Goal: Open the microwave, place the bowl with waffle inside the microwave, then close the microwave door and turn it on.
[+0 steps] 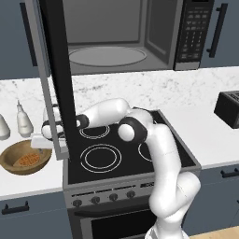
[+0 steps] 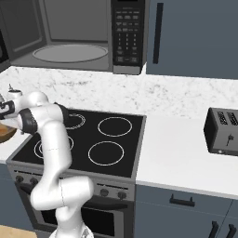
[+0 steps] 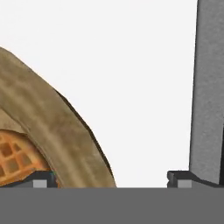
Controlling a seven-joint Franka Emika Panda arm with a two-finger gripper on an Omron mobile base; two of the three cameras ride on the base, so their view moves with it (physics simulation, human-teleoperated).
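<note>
One microwave point(image 1: 130, 35) hangs above the stove, its microwave door point(image 1: 56, 79) swung wide on the left hinge, the one glass turntable point(image 1: 107, 56) bare. One bowl point(image 1: 25, 158) sits on the white tabletop point(image 1: 28, 179) left of the stove, holding one waffle point(image 1: 28, 160). Two white bottles point(image 1: 23, 120) stand behind it. The jaws point(image 3: 111, 180) are spread wide, gripping nothing; the bowl's rim lies at one fingertip point(image 3: 41, 180), the stove edge beside the other

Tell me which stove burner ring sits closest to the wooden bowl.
The front-left burner ring, the big double ring: it lies nearest the bowl on the counter to the stove's left. The other rings sit farther back or right.
</note>
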